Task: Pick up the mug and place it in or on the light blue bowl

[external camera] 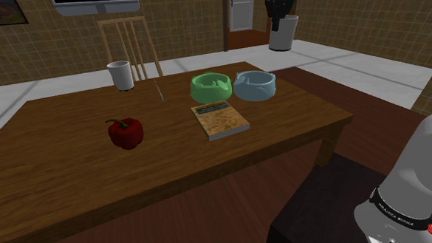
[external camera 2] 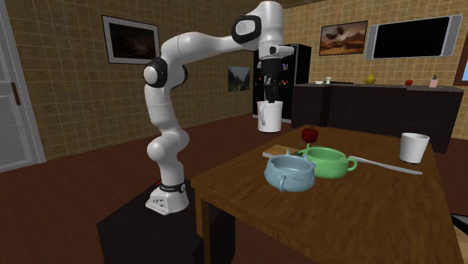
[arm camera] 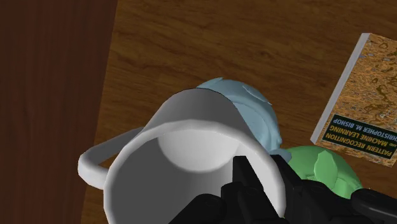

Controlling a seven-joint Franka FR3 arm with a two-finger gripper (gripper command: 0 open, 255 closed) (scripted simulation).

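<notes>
A white robot arm (external camera 2: pixel 195 45) rises from a dark box stand (external camera 2: pixel 135 232) at one end of a wooden bench (external camera: pixel 61 167) in a tiled room. Its black gripper (external camera 2: pixel 269 96) points straight down and is clenched on the rim of a white mug (external camera 2: pixel 270 116). In the wrist view, one finger sits inside the cup and the other outside, with the wall pinched between them.

The mug hangs upright in the air, well above the bench top and touching nothing else. In the wrist view its open mouth faces the camera and its handle sticks out to one side.

Just past the mug's rim in that view, far below, is the light blue bowl (arm camera: pixel 257 108). It rests on the bench close to the edge nearest the stand. A green bowl (external camera: pixel 210 87) of the same shape stands right beside it. A book (external camera: pixel 220 119) with a mottled orange cover lies flat near both bowls.

Farther along the bench, well apart from the bowls, a red pepper (external camera: pixel 125 132) lies on the wood. A plain white cup (external camera: pixel 121 74) stands upright by the far edge. A thin pale utensil (external camera: pixel 159 89) lies between the cup and the green bowl, and a wooden chair (external camera: pixel 130 42) stands behind the bench near the cup.
</notes>
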